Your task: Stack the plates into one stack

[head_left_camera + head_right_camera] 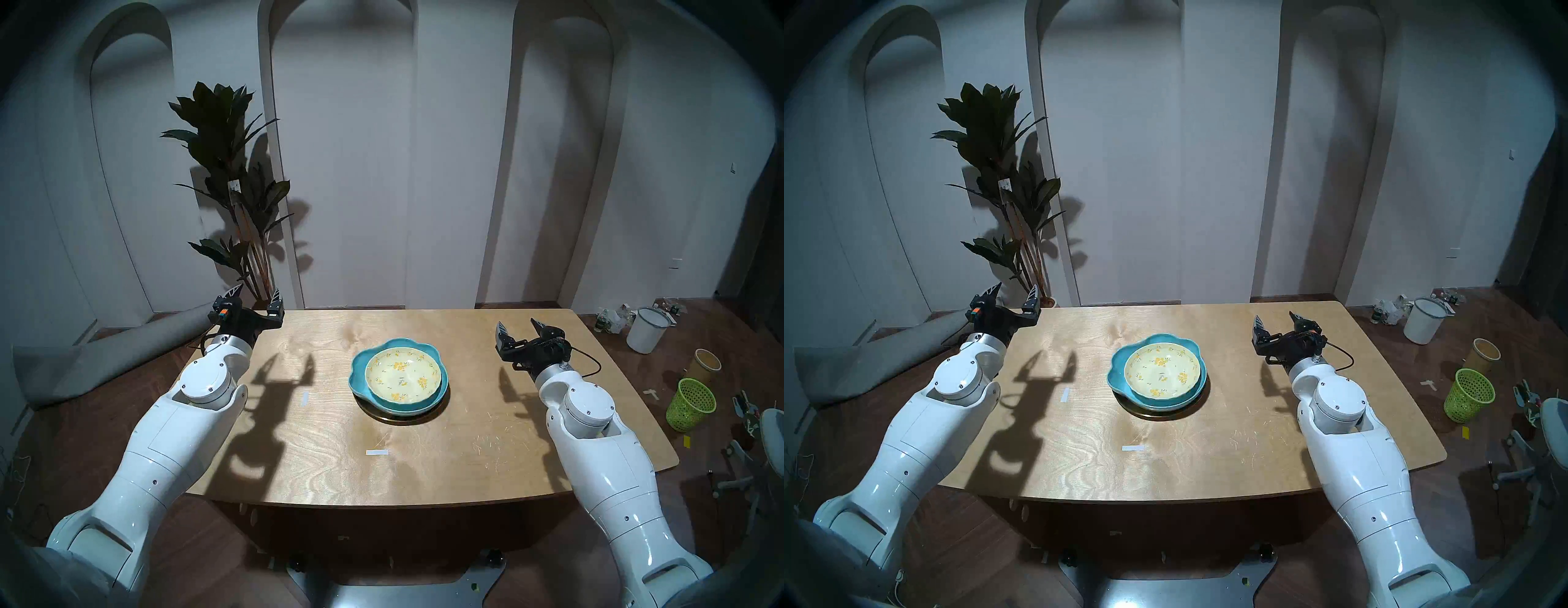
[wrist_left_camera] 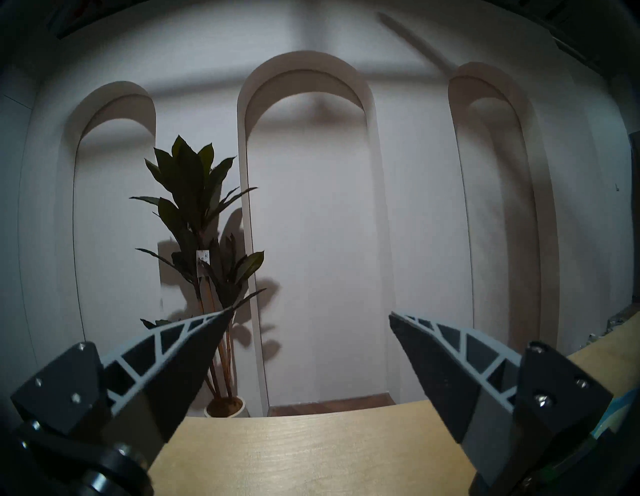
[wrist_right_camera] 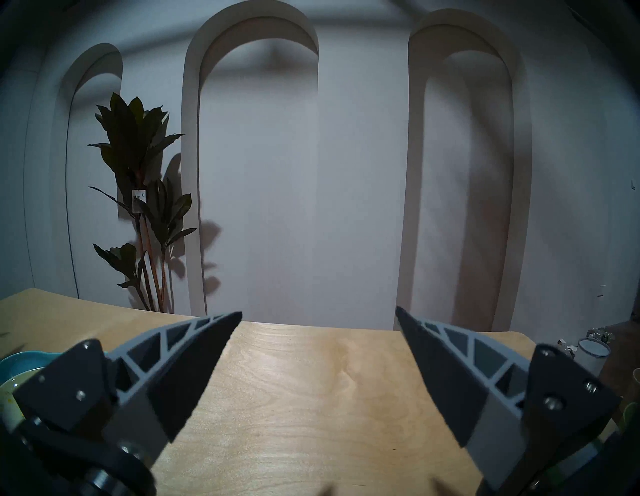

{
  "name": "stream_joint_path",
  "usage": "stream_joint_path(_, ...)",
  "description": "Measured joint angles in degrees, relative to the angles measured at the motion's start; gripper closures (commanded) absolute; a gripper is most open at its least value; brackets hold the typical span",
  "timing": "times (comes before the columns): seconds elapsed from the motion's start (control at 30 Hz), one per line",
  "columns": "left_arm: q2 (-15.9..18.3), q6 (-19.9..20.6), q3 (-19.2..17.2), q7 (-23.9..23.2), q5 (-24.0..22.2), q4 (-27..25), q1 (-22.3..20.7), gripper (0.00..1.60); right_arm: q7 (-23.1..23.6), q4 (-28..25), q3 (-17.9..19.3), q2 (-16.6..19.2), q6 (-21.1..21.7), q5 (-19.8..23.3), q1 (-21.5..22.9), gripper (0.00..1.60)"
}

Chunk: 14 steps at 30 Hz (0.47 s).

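Observation:
One stack stands at the middle of the wooden table [image 1: 488,446]. Its top is a pale-yellow floral dish [image 1: 403,373] [image 1: 1161,369], which sits in a sky-blue scalloped dish [image 1: 360,365] [image 1: 1117,367]. Only the front rim of the gold plate [image 1: 396,419] [image 1: 1157,415] shows beneath them. My left gripper [image 1: 257,293] [image 1: 1015,291] [image 2: 310,313] hovers open and empty over the table's far left corner. Raised at the stack's right, my right gripper [image 1: 518,325] [image 1: 1275,316] [image 3: 318,313] is open and empty too. In the right wrist view the blue dish's edge [image 3: 20,356] shows at far left.
A potted plant [image 1: 237,191] stands behind the table's left corner. On the floor at right are a white bucket [image 1: 647,331], a brown bin [image 1: 706,363] and a green basket [image 1: 689,403]. Two white tape strips [image 1: 377,452] [image 1: 304,399] lie on the table.

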Motion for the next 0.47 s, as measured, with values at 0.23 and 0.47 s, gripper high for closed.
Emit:
stream_joint_path(0.23, 0.42, 2.44, -0.21, -0.50, -0.93, -0.53, -0.51, 0.00, 0.45, 0.02, -0.15, 0.08, 0.00, -0.13, 0.06, 0.00)
stream_joint_path(0.47, 0.62, 3.46, -0.27, -0.69, -1.34, -0.79, -0.68, 0.00, 0.70, 0.03, 0.02, 0.11, 0.00, -0.22, 0.11, 0.00)
